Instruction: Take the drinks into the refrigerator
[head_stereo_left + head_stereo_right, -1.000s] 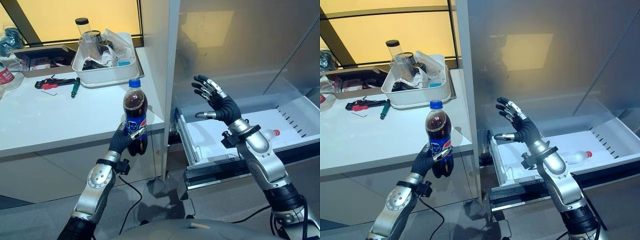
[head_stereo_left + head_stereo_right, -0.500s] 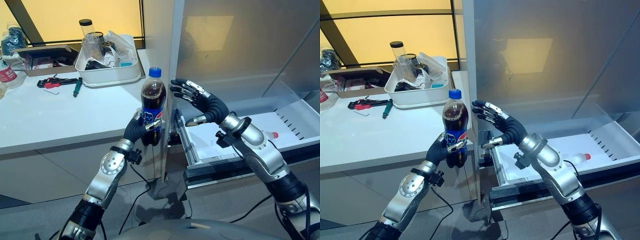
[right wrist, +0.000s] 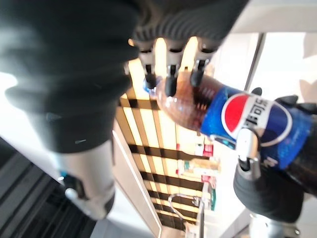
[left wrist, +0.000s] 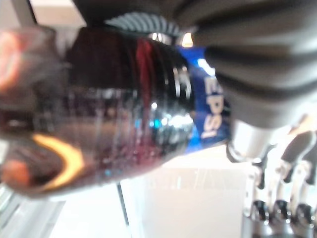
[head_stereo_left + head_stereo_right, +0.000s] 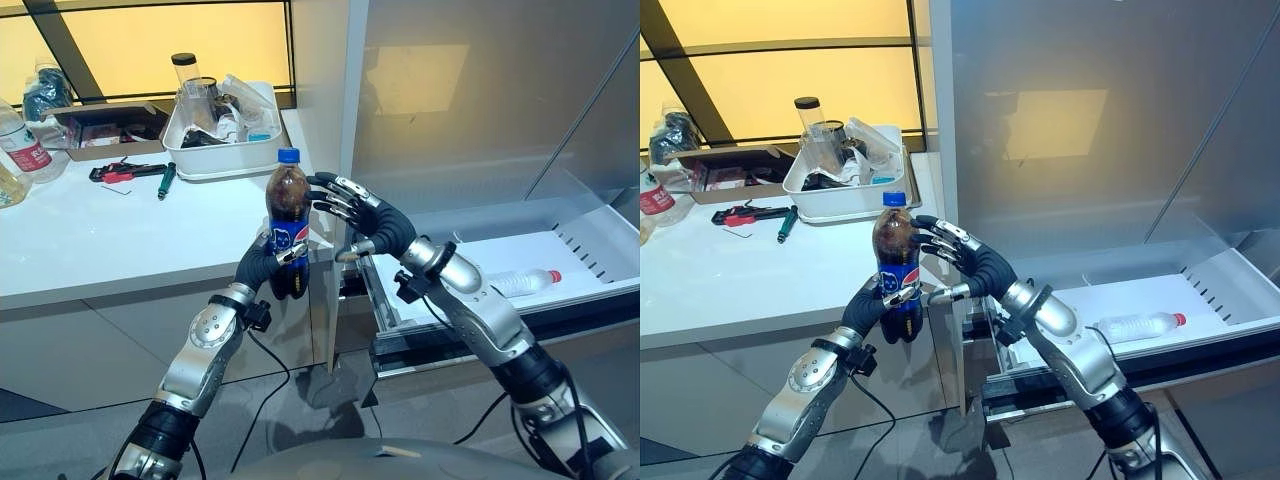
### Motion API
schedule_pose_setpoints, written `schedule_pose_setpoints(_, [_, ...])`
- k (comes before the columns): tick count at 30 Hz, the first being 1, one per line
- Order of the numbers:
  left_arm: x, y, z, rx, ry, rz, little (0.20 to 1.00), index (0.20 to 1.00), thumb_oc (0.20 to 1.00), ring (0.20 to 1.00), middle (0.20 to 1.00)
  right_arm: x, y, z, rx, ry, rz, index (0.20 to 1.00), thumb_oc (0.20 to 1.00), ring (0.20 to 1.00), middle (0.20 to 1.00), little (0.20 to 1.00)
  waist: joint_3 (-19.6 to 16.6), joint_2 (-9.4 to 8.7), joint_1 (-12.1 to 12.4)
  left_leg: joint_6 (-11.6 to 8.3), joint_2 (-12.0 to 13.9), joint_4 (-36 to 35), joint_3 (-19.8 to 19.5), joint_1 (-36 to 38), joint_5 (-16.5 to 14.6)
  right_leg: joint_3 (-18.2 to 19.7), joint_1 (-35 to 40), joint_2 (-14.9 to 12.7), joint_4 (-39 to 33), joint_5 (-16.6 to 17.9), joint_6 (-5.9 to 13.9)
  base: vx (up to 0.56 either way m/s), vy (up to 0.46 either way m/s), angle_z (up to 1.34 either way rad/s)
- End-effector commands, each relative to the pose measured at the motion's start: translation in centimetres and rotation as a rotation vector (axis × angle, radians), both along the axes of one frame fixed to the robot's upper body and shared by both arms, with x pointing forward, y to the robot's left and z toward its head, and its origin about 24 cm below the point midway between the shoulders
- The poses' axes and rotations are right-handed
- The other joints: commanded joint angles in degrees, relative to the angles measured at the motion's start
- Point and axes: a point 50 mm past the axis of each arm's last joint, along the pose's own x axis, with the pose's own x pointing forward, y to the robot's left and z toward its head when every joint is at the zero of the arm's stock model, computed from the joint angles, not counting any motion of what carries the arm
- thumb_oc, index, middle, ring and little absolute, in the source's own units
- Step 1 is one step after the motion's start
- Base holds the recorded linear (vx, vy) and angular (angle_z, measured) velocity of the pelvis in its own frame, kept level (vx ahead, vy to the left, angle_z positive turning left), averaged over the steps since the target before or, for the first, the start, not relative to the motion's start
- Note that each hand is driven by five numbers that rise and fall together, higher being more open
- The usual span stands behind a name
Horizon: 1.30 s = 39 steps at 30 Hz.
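The left hand (image 5: 262, 266) has its fingers curled round the lower half of an upright dark cola bottle with a blue cap and blue label (image 5: 287, 236), held in the air off the front right corner of the white table (image 5: 90, 240). The bottle's base is visible below that hand. The right hand (image 5: 372, 222) is spread just beside the bottle; whether its fingertips touch it cannot be told. A clear plastic bottle with a red cap (image 5: 520, 282) lies in the open white refrigerator drawer (image 5: 600, 235), whose right end is cut off.

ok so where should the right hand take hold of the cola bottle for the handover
Probably the upper body of the cola bottle, above the label, approached from the refrigerator side. The bottle stands upright, the left hand wraps its lower half, and the open right hand already faces the bare upper part.
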Motion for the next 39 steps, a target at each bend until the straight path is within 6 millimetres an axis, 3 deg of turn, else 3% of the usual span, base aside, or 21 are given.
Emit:
schedule_pose_setpoints(1, [5.1, -4.4, 2.3, 0.054, -0.118, -0.040, 0.200, 0.200, 0.200, 0.200, 0.200, 1.3, 2.8, 1.0, -0.006, -0.045, 0.042, 1.000, 1.000, 1.000, 1.000, 1.000, -3.05, -0.56, -1.48, 1.39, -0.12, 0.32, 2.37, 0.63, -5.14, 1.31, 0.06, -2.50, 0.23, 0.21, 3.67, 0.04, 0.008, 0.01])
schedule_pose_setpoints(5, [8.4, -5.7, 0.0, 0.235, 0.003, 0.020, 0.200, 0.200, 0.200, 0.200, 0.200, 1.6, 5.7, 0.8, -0.027, -0.031, 0.122, 1.000, 1.000, 1.000, 1.000, 1.000, -3.48, -0.25, -3.25, 1.10, -0.01, 0.32, 3.16, 1.05, -5.08, 1.75, 0.03, -2.36, 0.23, 0.38, 3.77, 0.02, 0.003, -0.02])
schedule_pose_setpoints(6, [7.1, -4.8, 8.2, 0.062, -0.379, 0.002, 0.200, 0.200, 0.200, 0.200, 0.200, 1.7, 4.4, 1.1, -0.014, -0.058, 0.076, 1.000, 1.000, 1.000, 1.000, 1.000, -2.79, -0.04, -2.08, 1.06, -0.02, 0.32, 2.99, 1.20, -5.33, 1.52, 0.44, -2.38, 0.23, 0.21, 3.73, 0.00, 0.000, 0.00])
schedule_pose_setpoints(8, [5.3, -6.1, 6.9, 0.094, -0.364, -0.087, 0.200, 0.200, 0.200, 0.200, 0.200, 1.8, 4.8, 1.4, -0.017, -0.062, 0.075, 1.000, 1.000, 1.000, 1.000, 1.000, -2.66, -0.39, -1.49, 1.20, -0.03, 0.32, 2.33, 0.72, -5.17, 1.11, 0.31, -2.52, 0.23, 0.17, 3.66, -0.02, 0.000, -0.29])
schedule_pose_setpoints(10, [3.7, -5.4, 7.1, 0.098, -0.399, -0.109, 0.200, 0.200, 0.200, 0.200, 0.200, 2.4, 4.7, 1.4, -0.015, -0.061, 0.036, 1.000, 1.000, 1.000, 1.000, 1.000, -2.35, -0.46, -0.55, 1.26, -0.04, 0.32, 1.88, 0.41, -5.14, 0.82, 0.30, -2.56, 0.23, 0.05, 3.57, -0.02, -0.003, 0.10])
schedule_pose_setpoints(12, [2.8, -5.0, 5.8, 0.107, -0.362, -0.115, 0.200, 0.200, 0.200, 0.200, 0.200, 2.7, 5.0, 1.6, -0.023, -0.057, 0.033, 1.000, 1.000, 1.000, 1.000, 1.000, -2.24, -0.62, 0.04, 1.27, -0.06, 0.32, 1.74, 0.37, -5.19, 0.56, 0.41, -2.62, 0.23, -0.05, 3.59, 0.00, -0.002, 0.13])
schedule_pose_setpoints(13, [2.1, -4.4, 6.7, 0.096, -0.409, -0.112, 0.200, 0.200, 0.200, 0.200, 0.200, 3.0, 4.8, 1.5, -0.027, -0.052, 0.016, 1.000, 1.000, 1.000, 1.000, 1.000, -2.11, -0.62, 0.61, 1.27, -0.10, 0.32, 1.60, 0.33, -5.21, 0.52, 0.47, -2.63, 0.23, -0.11, 3.57, 0.00, 0.000, 0.00])
schedule_pose_setpoints(16, [0.8, -3.7, 6.2, 0.085, -0.388, -0.130, 0.200, 0.200, 0.200, 0.200, 0.200, 3.7, 4.9, 1.1, -0.043, -0.017, 0.006, 1.000, 1.000, 1.000, 1.000, 1.000, -2.07, -0.81, 1.39, 1.24, -0.09, 0.32, 1.40, 0.26, -5.22, 0.11, 0.67, -2.68, 0.23, -0.30, 3.50, 0.00, 0.000, 0.00])
schedule_pose_setpoints(22, [0.8, -3.4, 6.3, 0.074, -0.379, -0.129, 0.200, 0.200, 0.200, 0.200, 0.200, 4.4, 5.0, 1.3, -0.046, 0.007, 0.002, 1.000, 1.000, 1.000, 1.000, 1.000, -1.89, -0.73, 1.70, 1.22, -0.13, 0.32, 1.28, 0.35, -5.25, 0.01, 0.88, -2.71, 0.23, -0.39, 3.41, 0.01, -0.002, 0.02])
schedule_pose_setpoints(39, [-0.6, -0.4, 6.1, 0.009, -0.347, -0.021, 0.200, 0.200, 0.200, 0.200, 0.200, 4.7, 1.7, 2.2, -0.018, -0.040, -0.100, 1.000, 1.000, 1.000, 1.000, 1.000, -1.67, -0.56, 2.79, 1.08, 0.05, 0.32, 0.79, 0.49, -5.33, -0.98, 1.53, -2.50, 0.23, -1.21, 3.24, 0.00, -0.002, 0.01])
